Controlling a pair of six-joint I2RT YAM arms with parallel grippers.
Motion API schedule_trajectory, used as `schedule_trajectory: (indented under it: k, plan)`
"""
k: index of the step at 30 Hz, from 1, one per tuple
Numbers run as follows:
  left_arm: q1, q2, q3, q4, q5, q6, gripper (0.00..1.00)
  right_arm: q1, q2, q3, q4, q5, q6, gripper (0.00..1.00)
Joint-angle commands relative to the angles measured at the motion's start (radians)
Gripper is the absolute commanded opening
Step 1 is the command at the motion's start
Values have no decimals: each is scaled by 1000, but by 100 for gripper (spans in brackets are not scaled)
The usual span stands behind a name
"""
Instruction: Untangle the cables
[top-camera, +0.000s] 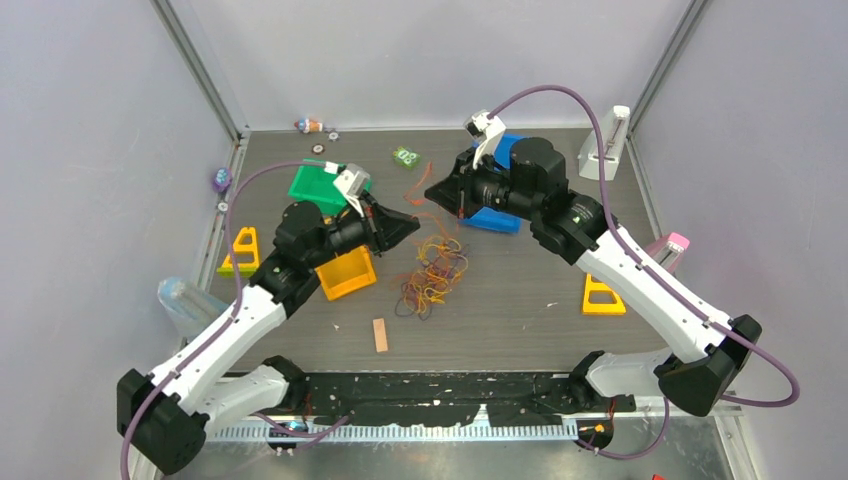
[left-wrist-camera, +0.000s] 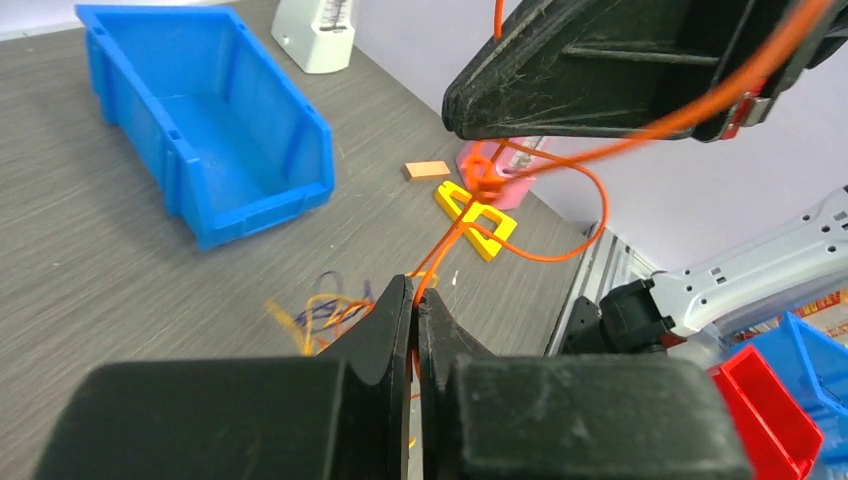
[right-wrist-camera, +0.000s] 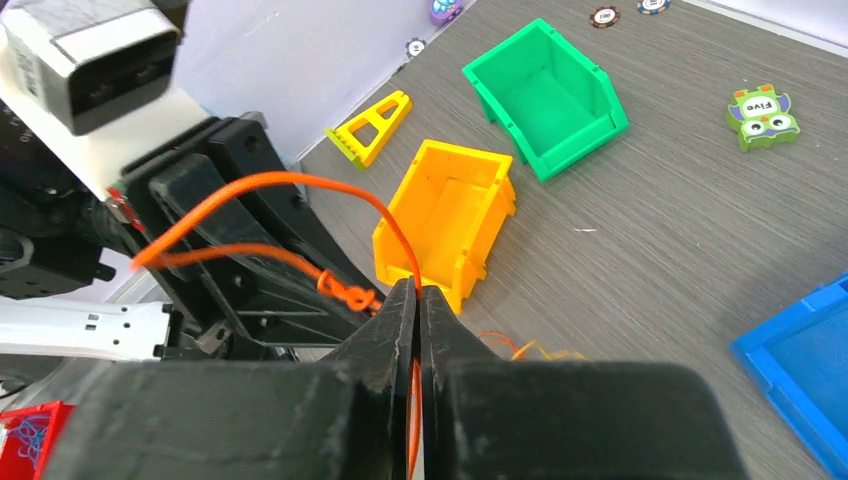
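Observation:
The cables (top-camera: 434, 276) lie as a loose tangle of orange, yellow, red and dark strands at the table's middle. One orange cable (left-wrist-camera: 604, 205) is lifted out of it and runs between both grippers, with a small knot (left-wrist-camera: 487, 180) along it. My left gripper (top-camera: 414, 226) is shut on this cable high above the tangle, and the strand comes out at its tips (left-wrist-camera: 413, 290). My right gripper (top-camera: 431, 193) faces it closely and is shut on the same orange cable (right-wrist-camera: 300, 176), pinched at its tips (right-wrist-camera: 418, 290). The knot (right-wrist-camera: 345, 292) hangs just left of them.
A yellow bin (top-camera: 347, 272) sits under the left wrist, with a green bin (top-camera: 318, 185) behind it. A blue bin (top-camera: 490, 220) lies under the right arm. Yellow triangles (top-camera: 240, 250) (top-camera: 603, 297), a wooden block (top-camera: 380, 334) and a white stand (top-camera: 605, 145) lie around.

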Motion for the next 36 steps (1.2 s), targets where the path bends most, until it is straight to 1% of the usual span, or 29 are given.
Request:
schedule_trajectory:
  k: [1,5,12,18,19,21,23,24,26,27,28,29,30,31,33,34,36]
  plan:
    - [-41,52,81,80,-2,45,4,4,-8,50,36,-27,25,5]
    - [-71,109,121,82,6,54,13,3,-11,51,36,-37,32,5]
    - [-97,172,149,59,-4,76,35,4,-8,58,37,-49,48,5]
    - [-105,201,151,64,-12,77,41,4,-1,61,47,-70,68,5]
    - [-106,207,154,68,-10,77,40,4,-1,60,49,-73,73,5]
    - [-108,217,160,76,-1,76,31,4,-2,59,53,-79,79,5]
    - [-109,224,163,87,10,70,27,3,-3,53,54,-73,82,5]
    - [-110,230,164,97,20,69,21,3,-5,50,54,-69,84,5]
    - [-110,235,163,113,37,62,4,3,-8,46,53,-61,85,5]
    - [-111,233,163,115,37,60,0,2,-10,45,52,-52,84,12]
    - [-109,230,161,116,31,56,0,2,-16,36,47,-43,81,21]
    - [-109,224,156,120,26,53,0,-3,-22,27,43,-23,75,42]
    - [-109,216,151,126,19,50,0,-6,-38,6,43,-14,70,52]
    - [-109,208,149,126,14,49,0,-15,-47,-10,43,3,68,68]
    - [-110,191,149,120,-3,49,0,-34,-87,-66,44,29,66,79]
    - [-109,184,152,115,-9,51,0,-42,-122,-117,46,42,64,80]
    - [-110,177,162,96,-13,56,0,-67,-185,-209,61,79,64,87]
